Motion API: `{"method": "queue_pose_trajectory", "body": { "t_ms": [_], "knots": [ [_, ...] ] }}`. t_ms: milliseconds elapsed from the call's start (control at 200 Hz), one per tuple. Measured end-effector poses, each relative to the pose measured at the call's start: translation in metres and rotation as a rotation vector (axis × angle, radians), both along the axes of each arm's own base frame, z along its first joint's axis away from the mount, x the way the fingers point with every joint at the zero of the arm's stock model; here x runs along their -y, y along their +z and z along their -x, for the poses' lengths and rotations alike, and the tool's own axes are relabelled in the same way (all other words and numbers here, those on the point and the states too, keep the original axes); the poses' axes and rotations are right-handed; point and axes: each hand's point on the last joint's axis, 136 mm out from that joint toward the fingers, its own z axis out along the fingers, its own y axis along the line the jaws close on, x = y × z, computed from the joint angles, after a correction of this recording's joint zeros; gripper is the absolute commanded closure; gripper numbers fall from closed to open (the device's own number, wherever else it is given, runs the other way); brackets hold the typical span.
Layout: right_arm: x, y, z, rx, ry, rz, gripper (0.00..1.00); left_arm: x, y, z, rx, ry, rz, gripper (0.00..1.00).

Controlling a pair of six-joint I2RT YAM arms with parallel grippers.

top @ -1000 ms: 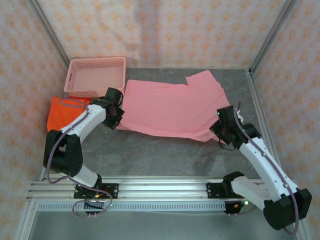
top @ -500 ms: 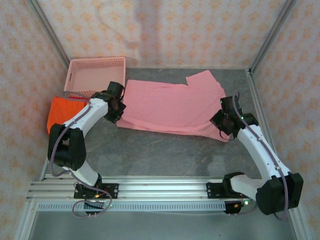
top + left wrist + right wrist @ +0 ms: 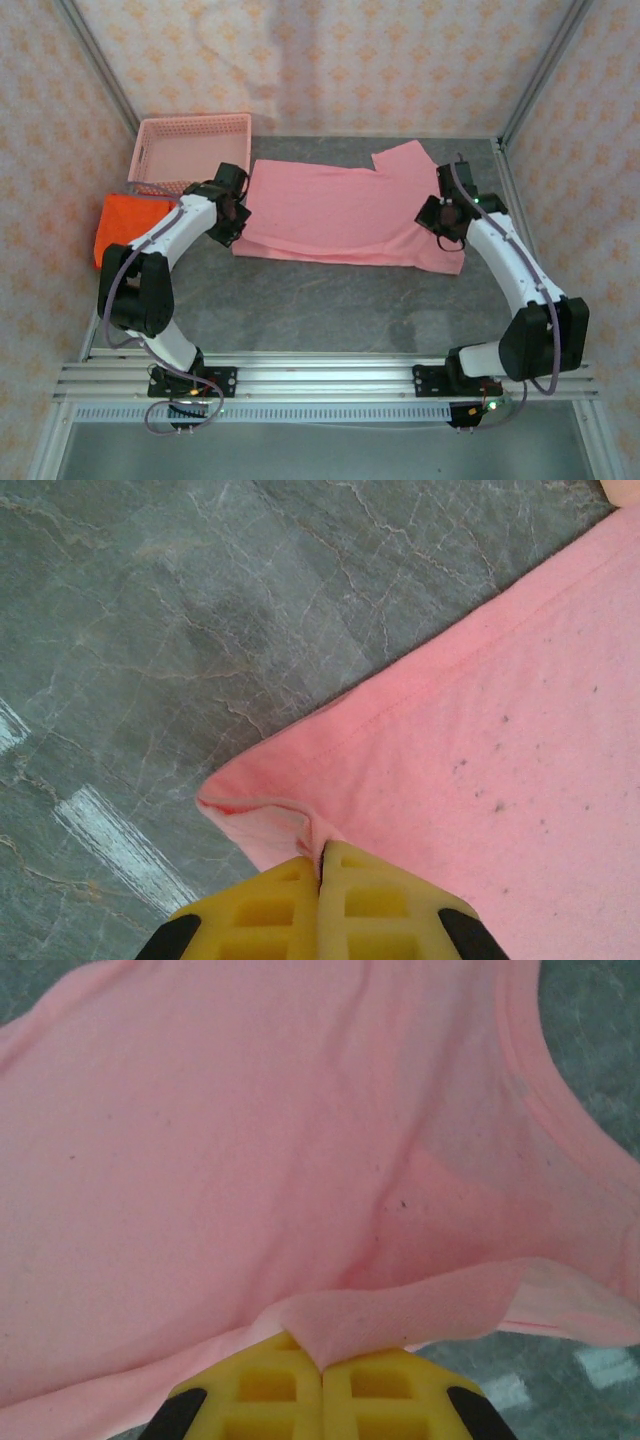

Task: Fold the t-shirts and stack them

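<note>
A light pink t-shirt lies spread across the back middle of the table, its near edge folded over toward the back. My left gripper is shut on the shirt's left corner; in the left wrist view the yellow jaws pinch a fold of pink cloth. My right gripper is shut on the shirt's right edge; in the right wrist view a flap of pink t-shirt comes out from between the shut yellow jaws. An orange-red t-shirt lies folded at the left, partly hidden by the left arm.
A pink plastic mesh basket stands at the back left, just behind the orange-red t-shirt. Metal frame posts run along the right side and back corners. Bare grey tabletop stretches between the shirt and the arm bases.
Both grippers have carried the pink shirt's near edge toward the back, folding it over. The right gripper moved farthest back; the shirt now looks narrower front to back.
</note>
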Motion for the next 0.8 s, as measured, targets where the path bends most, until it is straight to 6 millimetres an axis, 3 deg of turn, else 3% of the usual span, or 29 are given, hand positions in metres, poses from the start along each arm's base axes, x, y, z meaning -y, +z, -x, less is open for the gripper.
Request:
{"method": "queue_pose_trajectory", "body": {
  "t_ms": [190, 801],
  "knots": [
    [0.000, 0.002, -0.019, 0.001, 0.035, 0.026, 1.00, -0.002, -0.001, -0.002, -0.005, 0.007, -0.001, 1.00],
    [0.011, -0.005, -0.042, -0.015, 0.045, 0.052, 1.00, 0.003, 0.002, -0.030, 0.009, -0.011, -0.003, 1.00]
  ]
}}
